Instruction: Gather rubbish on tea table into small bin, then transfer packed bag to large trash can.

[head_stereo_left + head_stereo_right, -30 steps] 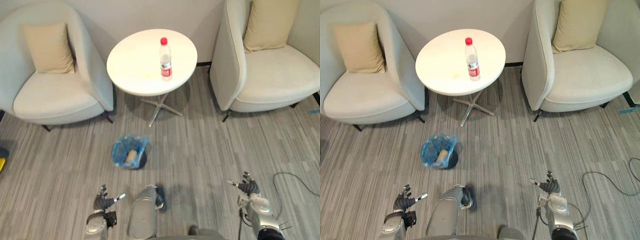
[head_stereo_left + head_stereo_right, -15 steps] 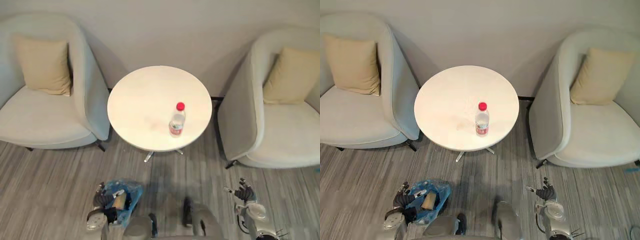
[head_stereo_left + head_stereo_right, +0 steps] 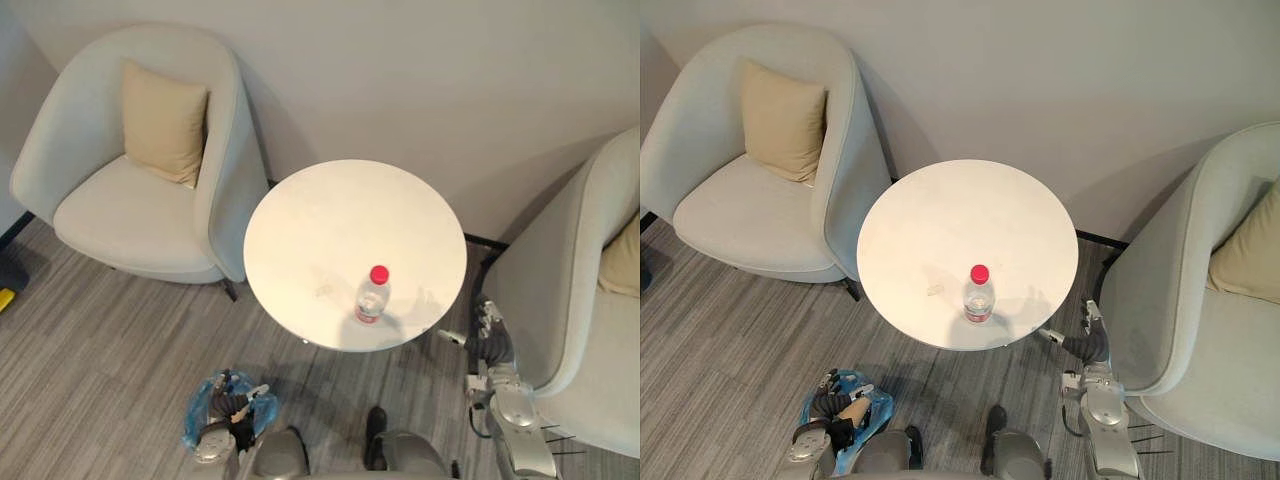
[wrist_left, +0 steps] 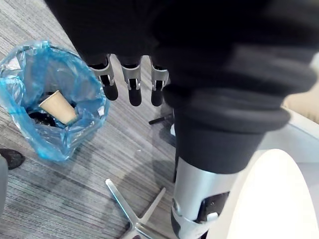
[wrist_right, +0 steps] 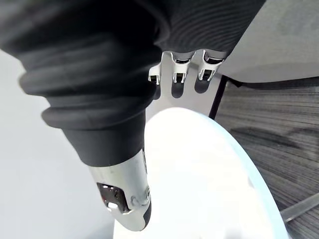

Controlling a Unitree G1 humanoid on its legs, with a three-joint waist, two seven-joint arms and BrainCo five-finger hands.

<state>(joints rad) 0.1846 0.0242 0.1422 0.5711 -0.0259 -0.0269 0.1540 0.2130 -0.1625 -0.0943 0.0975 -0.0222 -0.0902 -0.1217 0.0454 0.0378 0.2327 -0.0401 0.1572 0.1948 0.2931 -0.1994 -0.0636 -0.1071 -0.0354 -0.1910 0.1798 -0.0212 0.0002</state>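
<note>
The table [image 3: 330,225] stands ahead, with the bin [image 4: 55,149] on the floor near left. The bottle [image 3: 371,296] stands upright by the table's near edge. The left hand [image 3: 830,405] over the bin and the right hand [image 3: 490,345] beside the table both have fingers apart and empty. A clumsy sideways reach could topple the bottle and roll it off.

Our right hand [image 3: 490,345] is raised just beside the right rim of the round table [image 3: 340,230], fingers straight and spread, thumb pointing toward the tabletop. Our left hand [image 3: 828,404] hangs low, nearer than the table and to its left, fingers relaxed, holding nothing.
</note>
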